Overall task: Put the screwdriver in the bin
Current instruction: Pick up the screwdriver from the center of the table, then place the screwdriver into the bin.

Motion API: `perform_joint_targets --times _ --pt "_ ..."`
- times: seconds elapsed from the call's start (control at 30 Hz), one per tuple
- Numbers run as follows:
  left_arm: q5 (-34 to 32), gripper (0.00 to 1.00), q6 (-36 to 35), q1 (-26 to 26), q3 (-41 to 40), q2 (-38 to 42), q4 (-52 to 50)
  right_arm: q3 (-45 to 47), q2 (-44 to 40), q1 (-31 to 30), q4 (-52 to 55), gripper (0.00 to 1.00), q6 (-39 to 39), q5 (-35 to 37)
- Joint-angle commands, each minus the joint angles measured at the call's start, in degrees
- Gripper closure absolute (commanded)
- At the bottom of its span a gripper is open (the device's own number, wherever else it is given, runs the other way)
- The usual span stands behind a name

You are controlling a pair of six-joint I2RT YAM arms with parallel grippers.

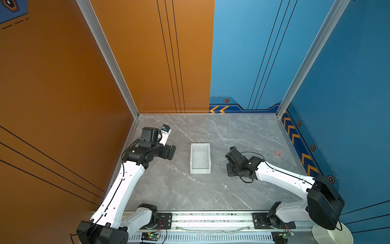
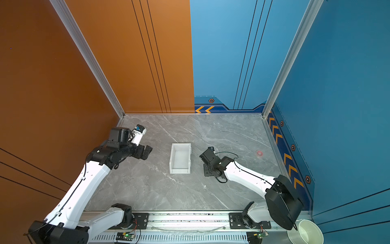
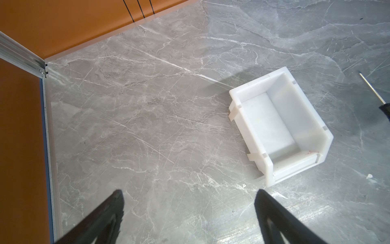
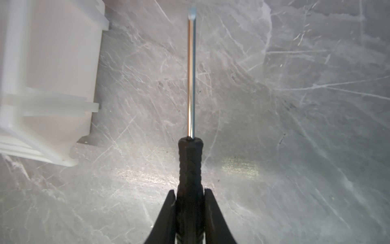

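Observation:
In the right wrist view my right gripper [image 4: 190,191] is shut on the black handle of the screwdriver [image 4: 190,164]. Its thin metal shaft points straight out past the fingertips, low over the grey table. The white bin [image 4: 52,63] stands just beside it, empty and open-topped, and shows in both top views [image 1: 200,158] [image 2: 180,158]. There the right gripper [image 1: 231,170] sits right of the bin and the wrist hides the screwdriver. My left gripper [image 3: 188,191] is open and empty, left of the bin [image 3: 274,124]. The left wrist view catches the screwdriver [image 3: 372,87] at its edge.
A small red spot [image 1: 277,153] lies on the table toward the right wall. A round white cup [image 2: 306,234] stands off the table's front right corner, behind the right arm's base. Orange and blue walls close in three sides of the table.

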State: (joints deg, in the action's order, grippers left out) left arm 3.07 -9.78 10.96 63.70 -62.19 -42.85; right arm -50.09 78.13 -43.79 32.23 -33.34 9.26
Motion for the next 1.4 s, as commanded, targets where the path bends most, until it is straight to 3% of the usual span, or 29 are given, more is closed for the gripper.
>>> perform_joint_targets --times 0.0,0.27,0.77,1.37 --pt "-1.3 0.02 0.8 0.5 -0.8 0.2 0.7 -4.1 -1.1 -0.4 3.7 0.81 2.2 2.4" --pt "-3.1 0.02 0.8 0.6 0.2 0.2 0.7 -11.4 0.5 -3.1 5.5 0.81 3.6 2.2" --pt "-7.0 0.02 2.0 0.6 0.0 0.8 0.7 -26.5 12.6 -11.1 6.7 0.81 5.9 1.7" --pt "-7.2 0.02 3.1 -0.3 -0.4 3.1 0.7 -30.2 21.8 -13.9 2.6 0.81 5.4 -0.7"
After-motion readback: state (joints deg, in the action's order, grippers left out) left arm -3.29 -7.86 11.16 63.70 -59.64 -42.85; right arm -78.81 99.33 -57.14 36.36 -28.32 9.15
